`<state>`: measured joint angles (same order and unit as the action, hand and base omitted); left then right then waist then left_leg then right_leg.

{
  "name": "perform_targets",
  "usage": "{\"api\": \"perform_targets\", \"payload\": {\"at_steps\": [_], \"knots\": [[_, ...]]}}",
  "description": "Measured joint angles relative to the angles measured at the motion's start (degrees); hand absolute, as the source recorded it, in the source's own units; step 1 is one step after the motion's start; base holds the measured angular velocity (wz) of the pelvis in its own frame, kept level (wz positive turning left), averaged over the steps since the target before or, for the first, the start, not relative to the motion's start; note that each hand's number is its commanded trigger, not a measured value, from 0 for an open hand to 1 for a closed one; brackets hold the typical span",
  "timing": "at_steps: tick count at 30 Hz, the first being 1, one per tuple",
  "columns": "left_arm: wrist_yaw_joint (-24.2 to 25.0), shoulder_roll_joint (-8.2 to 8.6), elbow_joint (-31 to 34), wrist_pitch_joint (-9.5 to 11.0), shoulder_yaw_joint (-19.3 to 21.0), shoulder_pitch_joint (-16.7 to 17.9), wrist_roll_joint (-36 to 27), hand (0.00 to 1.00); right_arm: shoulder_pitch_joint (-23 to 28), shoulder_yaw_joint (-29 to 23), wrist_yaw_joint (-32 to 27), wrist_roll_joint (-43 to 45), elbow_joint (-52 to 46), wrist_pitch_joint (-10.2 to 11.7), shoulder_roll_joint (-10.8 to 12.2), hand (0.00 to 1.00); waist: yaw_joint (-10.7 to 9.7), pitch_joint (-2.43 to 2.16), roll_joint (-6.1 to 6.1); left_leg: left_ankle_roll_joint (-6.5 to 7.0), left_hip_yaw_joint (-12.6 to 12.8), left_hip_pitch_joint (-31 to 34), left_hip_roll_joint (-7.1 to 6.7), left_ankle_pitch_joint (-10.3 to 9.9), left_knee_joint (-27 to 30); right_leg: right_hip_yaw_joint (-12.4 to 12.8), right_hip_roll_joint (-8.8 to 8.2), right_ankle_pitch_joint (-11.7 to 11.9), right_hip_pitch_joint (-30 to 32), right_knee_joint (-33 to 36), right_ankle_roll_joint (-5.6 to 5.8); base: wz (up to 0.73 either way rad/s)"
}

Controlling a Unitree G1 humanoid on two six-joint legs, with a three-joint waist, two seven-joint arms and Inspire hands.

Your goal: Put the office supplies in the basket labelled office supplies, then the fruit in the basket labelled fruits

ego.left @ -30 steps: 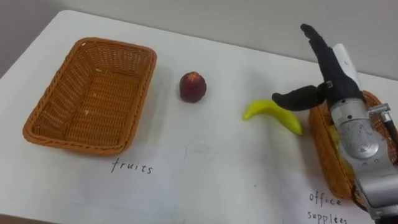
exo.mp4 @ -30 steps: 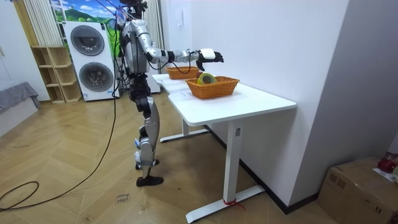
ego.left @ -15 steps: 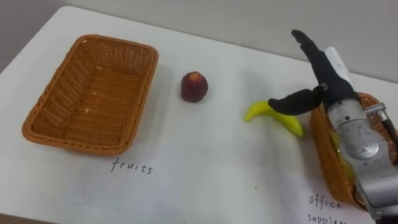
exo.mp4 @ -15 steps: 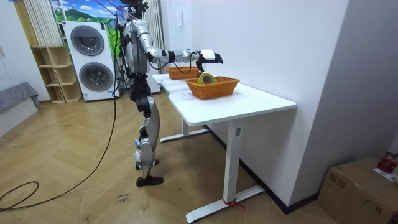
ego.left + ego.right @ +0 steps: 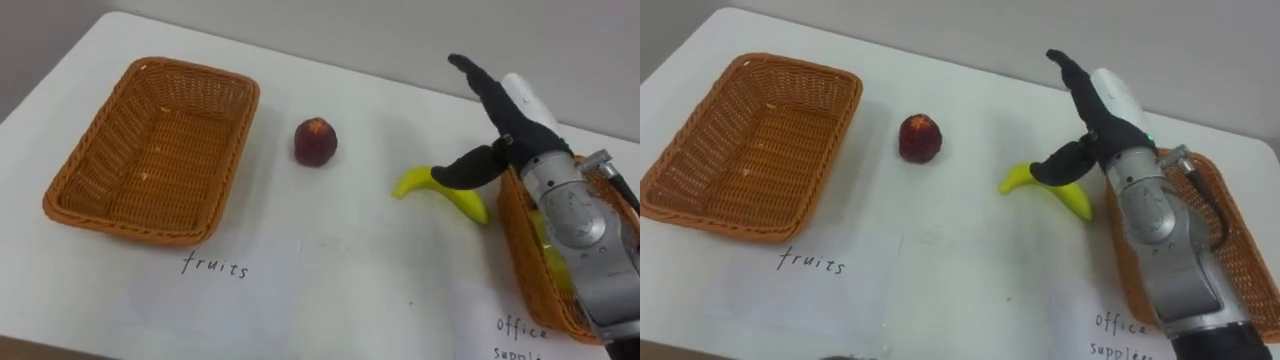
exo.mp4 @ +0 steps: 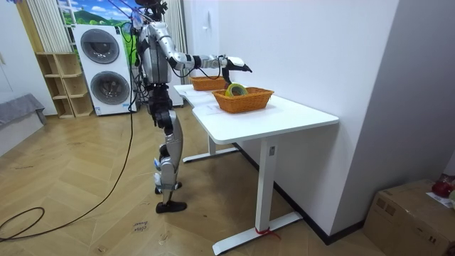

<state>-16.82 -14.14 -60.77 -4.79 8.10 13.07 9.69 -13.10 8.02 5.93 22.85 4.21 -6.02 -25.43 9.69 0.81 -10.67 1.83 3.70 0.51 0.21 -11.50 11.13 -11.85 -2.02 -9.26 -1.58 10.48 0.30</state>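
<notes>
Right hand: the right hand (image 5: 510, 130) comes in from the right edge of the left eye view and reaches toward the upper middle. Its fingers are straight and spread wide, its thumb sticks out to the frame's left, and it holds nothing.
Hand and banana: the thumb tip overlaps the banana's upper curve in both eye views. I cannot tell whether it touches the fruit or hangs just above it.
Banana: the banana (image 5: 440, 192) lies flat on the white table (image 5: 350, 260), right of centre. It is just left of the right-hand basket and outside both baskets.
Red fruit: a small red fruit (image 5: 315, 141) sits upright on the table, upper centre. It is between the left basket and the banana and touches neither.
Fruit basket: a wicker basket (image 5: 150, 150) sits in the upper left with nothing visible inside. A paper sheet (image 5: 230, 290) with handwriting lies just below it.
Office-supplies basket: a second wicker basket (image 5: 515, 250) sits at the right edge, partly hidden by the robot's forearm. Something yellow-green lies inside, and its kind is unclear.
Robot's stance: in the room view the robot stands upright at the table's far end, in front of two washing machines (image 6: 105, 67). One arm is stretched level over the tabletop, above the baskets.
</notes>
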Motion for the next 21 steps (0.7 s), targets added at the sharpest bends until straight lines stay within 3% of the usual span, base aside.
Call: {"api": "perform_targets", "payload": {"at_steps": [7,15,21], "knots": [[0.0,-0.1,0.3,0.0,0.2,0.2,0.1,0.0,0.0,1.9,2.5,2.7,2.6,-0.4,-1.5,0.0,0.6,0.0,-0.85,0.0,-0.9,0.1,-0.1,0.0,0.4,-1.0,-0.07,0.0,-0.4,-0.1,0.0,0.06],[0.1,-0.44,1.9,0.1,0.1,0.5,0.0,0.0,0.0,2.0,5.8,6.5,6.3,-0.4,-1.5,0.0,1.8,0.16,-0.48,-0.02,-1.0,0.0,-0.09,0.0,0.6,-0.9,-0.03,0.0,-0.5,-0.2,0.0,0.0],[1.4,-0.43,2.2,-0.1,-0.5,0.5,0.0,0.0,0.0,2.2,6.9,7.1,6.5,-0.5,-1.5,0.0,1.8,0.02,0.38,-0.02,-1.1,-0.1,-0.13,0.0,0.6,-0.9,0.0,0.0,-1.0,-0.8,-0.02,0.0]]}}
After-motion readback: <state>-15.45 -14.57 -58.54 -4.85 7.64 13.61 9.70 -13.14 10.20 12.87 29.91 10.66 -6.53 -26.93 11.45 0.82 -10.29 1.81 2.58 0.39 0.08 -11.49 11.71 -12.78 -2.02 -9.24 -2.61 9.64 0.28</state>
